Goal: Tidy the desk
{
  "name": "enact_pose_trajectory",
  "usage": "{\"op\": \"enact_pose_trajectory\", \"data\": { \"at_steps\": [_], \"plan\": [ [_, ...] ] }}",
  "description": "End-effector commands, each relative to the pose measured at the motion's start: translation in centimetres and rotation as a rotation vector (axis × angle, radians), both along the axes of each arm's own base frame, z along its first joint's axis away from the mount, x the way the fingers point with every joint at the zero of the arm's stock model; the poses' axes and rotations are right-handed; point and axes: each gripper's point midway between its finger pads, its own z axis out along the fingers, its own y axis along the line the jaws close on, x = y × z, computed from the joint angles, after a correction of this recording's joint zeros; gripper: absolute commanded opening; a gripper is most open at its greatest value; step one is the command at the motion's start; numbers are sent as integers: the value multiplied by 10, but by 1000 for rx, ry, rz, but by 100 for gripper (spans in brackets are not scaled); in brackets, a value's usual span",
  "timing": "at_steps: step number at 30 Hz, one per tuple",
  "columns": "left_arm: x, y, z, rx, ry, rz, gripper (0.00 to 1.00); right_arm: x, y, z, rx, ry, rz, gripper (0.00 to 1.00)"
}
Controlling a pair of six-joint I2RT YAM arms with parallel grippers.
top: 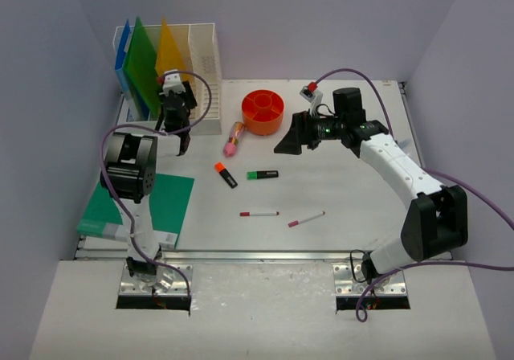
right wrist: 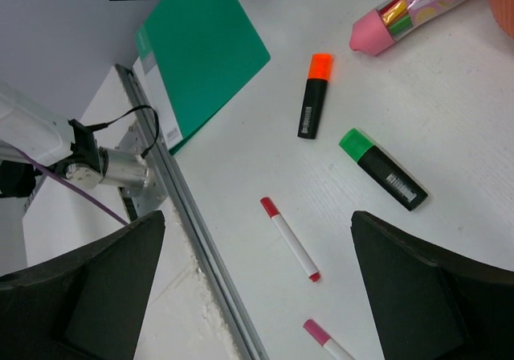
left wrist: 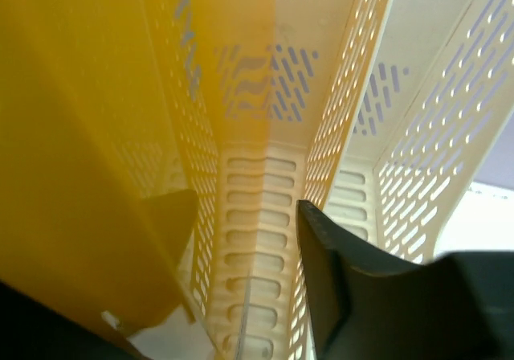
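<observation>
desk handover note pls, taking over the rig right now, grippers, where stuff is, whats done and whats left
Left gripper: open, nothing clamped, at the white file rack next to the yellow folder.
Right gripper: open, empty, above the desk.
Done: blue folder, green folder and yellow folder stand in the rack.
Left: teal folder flat at front left; orange highlighter, green highlighter, red pen, pink pen and pink case loose on the desk; orange tray near the back.
</observation>
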Motion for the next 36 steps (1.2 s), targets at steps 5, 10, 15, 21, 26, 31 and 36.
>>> {"op": "enact_pose_trajectory", "data": {
  "at_steps": [5,10,15,21,26,31,36],
  "plan": [
    [-53,-22,154,-47,-136,-161,59,-9,-2,25,34,-91,3,99],
    [-128,-52,204,261,-67,-552,63,-11,-7,21,-18,-114,13,99],
    [-195,-3,140,402,245,-843,57,-21,-3,14,-39,-95,53,99],
    [-262,71,52,265,594,-830,49,-38,16,1,-44,-67,105,99],
    [-285,125,0,256,753,-621,47,-57,45,-11,-27,-32,146,99],
    [-300,175,-30,247,833,-294,48,-63,65,-29,-13,67,167,99],
    [-314,198,-49,290,907,-165,53,-60,76,-34,3,124,176,99]
  ]
}}
